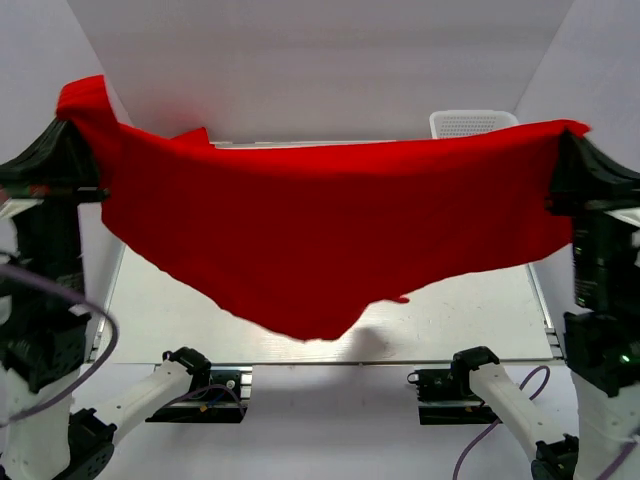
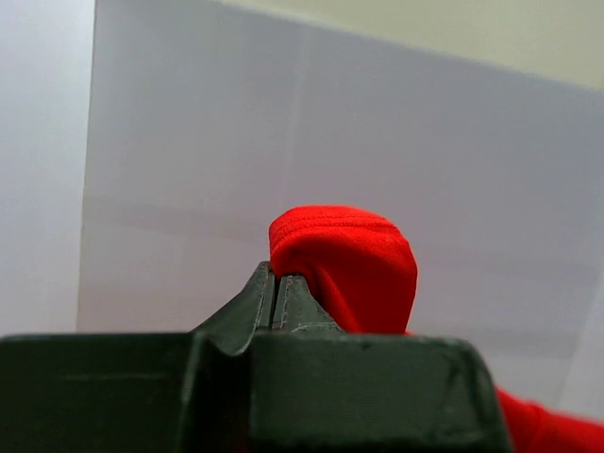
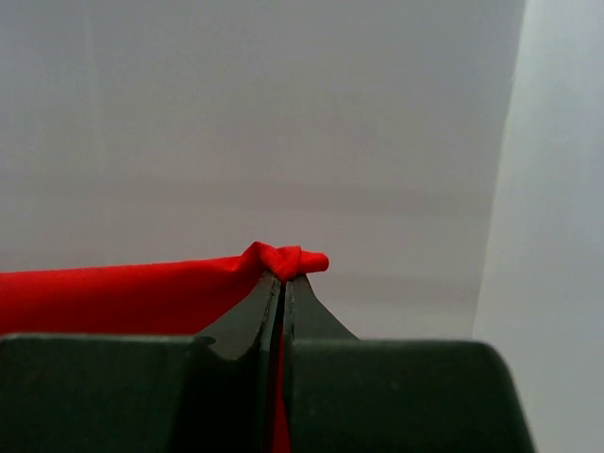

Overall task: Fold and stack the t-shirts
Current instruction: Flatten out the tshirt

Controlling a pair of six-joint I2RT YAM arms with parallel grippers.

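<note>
A: State of the left gripper (image 1: 72, 128)?
B: Clamped on the red t-shirt (image 1: 320, 230). In the wrist view both dark fingers (image 2: 247, 307) press together, and a rounded bunch of hemmed red fabric bulges just above and right of the tips.
A: And the right gripper (image 1: 566, 138)?
B: Same, closed on the shirt. Its wrist view shows a small red knot of cloth poking out right at the tips, with the fabric running off level to its left.
A: So where is the shirt?
B: Stretched between the two grippers, which are both raised high, one at each side of the top view. The top edge runs almost taut from one gripper to the other. Below them the cloth hangs in a broad sag, with its lowest point about midway between the grippers and toward the arm bases.
A: Is it touching the table (image 1: 180, 320)?
B: No. The low point hangs over the table's near edge, with a soft shadow just right of it.
A: Anything else?
B: A white mesh basket (image 1: 470, 123) behind the shirt's top edge, nearer the right gripper. Only its upper part shows. White walls (image 1: 320, 60) beyond both grippers.
</note>
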